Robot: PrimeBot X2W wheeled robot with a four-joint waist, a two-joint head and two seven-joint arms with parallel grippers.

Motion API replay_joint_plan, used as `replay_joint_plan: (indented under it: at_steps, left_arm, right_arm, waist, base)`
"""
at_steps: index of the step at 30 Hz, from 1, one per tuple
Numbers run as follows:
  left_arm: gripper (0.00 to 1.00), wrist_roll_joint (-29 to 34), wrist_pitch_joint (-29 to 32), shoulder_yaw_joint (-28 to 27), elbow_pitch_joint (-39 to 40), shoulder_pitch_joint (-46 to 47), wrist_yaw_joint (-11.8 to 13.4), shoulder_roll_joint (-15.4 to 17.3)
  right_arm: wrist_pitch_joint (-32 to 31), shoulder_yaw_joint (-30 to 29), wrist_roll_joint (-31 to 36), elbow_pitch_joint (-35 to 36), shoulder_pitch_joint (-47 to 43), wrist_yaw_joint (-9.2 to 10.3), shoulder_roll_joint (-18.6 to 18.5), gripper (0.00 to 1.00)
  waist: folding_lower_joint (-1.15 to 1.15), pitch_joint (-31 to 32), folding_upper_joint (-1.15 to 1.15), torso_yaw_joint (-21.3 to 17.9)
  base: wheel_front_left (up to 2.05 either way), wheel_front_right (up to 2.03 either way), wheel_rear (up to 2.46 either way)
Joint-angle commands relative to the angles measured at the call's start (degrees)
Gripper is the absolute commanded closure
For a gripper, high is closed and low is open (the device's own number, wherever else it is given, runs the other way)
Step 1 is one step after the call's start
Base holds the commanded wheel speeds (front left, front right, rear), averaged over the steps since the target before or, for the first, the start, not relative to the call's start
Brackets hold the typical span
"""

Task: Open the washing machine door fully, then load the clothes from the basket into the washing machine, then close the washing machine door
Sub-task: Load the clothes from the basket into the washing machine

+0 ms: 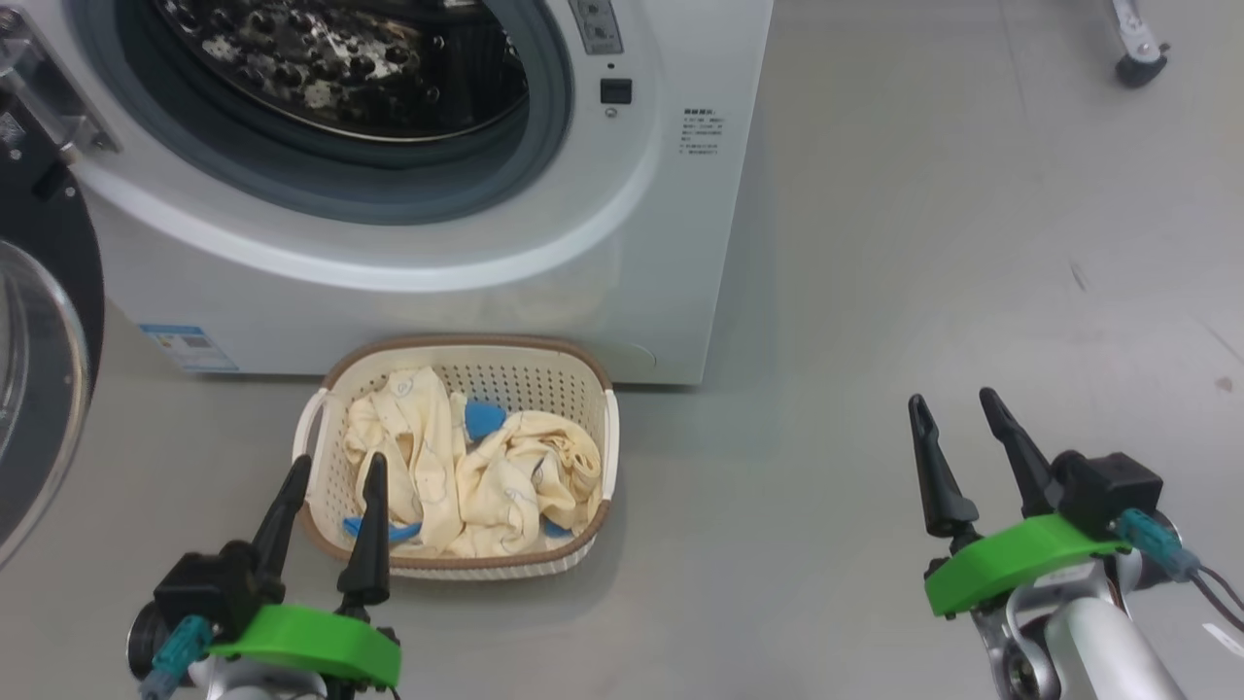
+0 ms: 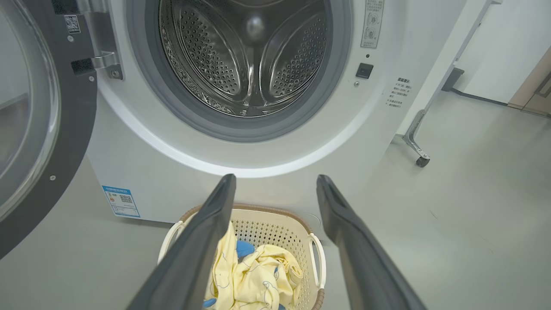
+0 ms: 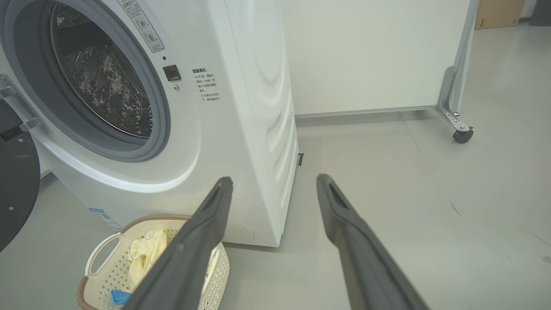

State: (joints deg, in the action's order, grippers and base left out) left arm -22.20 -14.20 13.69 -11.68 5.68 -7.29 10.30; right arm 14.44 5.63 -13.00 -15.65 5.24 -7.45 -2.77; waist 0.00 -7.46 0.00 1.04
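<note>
Clothes (image 1: 505, 476) look light n floppy, prob drape n snag, so pinch a thick yellow fold up top. They're in the basket (image 1: 530, 381) just ahead of the left gripper (image 1: 338, 462), jaws wide, empty; right gripper (image 1: 950, 397) also wide, pile well off to its left.

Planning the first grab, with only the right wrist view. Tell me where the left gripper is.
Observer: The left gripper, open, points at the near left corner of the basket.
Operator: Report the drum.
Observer: The drum of the washing machine is bare where the left wrist view shows it.
Operator: Describe the load.
Observer: The clothes lie heaped in the basket, blue pieces among the yellow.
</note>
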Motion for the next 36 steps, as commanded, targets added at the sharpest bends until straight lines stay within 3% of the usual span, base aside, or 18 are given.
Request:
replay_joint_plan:
  at_steps: [1,15,17,25,36]
  left_arm:
    - [0.0,0.1,-0.8,-1.7,1.0,3.3,-0.2,1.6]
    - [0.0,-1.9,-0.8,0.3,-8.1,13.9,-0.2,7.6]
    - [0.0,-4.5,-0.8,1.2,-10.1,15.9,-0.2,8.5]
    - [0.0,-11.6,4.2,8.9,-17.8,25.9,-0.2,16.9]
    - [0.0,-22.0,12.4,18.8,-28.6,35.8,-0.2,22.6]
  right_arm:
    - [0.6,1.0,0.3,2.3,2.9,-0.03,-0.1,0.0]
    - [0.6,2.0,-0.9,5.4,8.4,-0.03,-0.1,0.0]
    - [0.6,2.3,-1.1,5.9,8.9,-0.03,-0.1,0.0]
    - [0.6,2.1,-2.7,8.5,10.6,-0.03,-0.1,0.0]
    - [0.6,5.1,-5.1,9.3,11.9,-0.03,-0.1,0.0]
  waist:
    - [0.0,-3.3,0.0,-1.4]
    - [0.0,-19.5,0.0,-10.4]
    - [0.0,-21.8,0.0,-11.7]
    - [0.0,-30.7,0.0,-17.2]
    - [0.0,-37.4,0.0,-22.6]
  base:
    - [0.0,0.0,0.0]
    - [0.0,0.0,0.0]
    - [0.0,0.0,0.0]
    - [0.0,0.0,0.0]
    - [0.0,0.0,0.0]
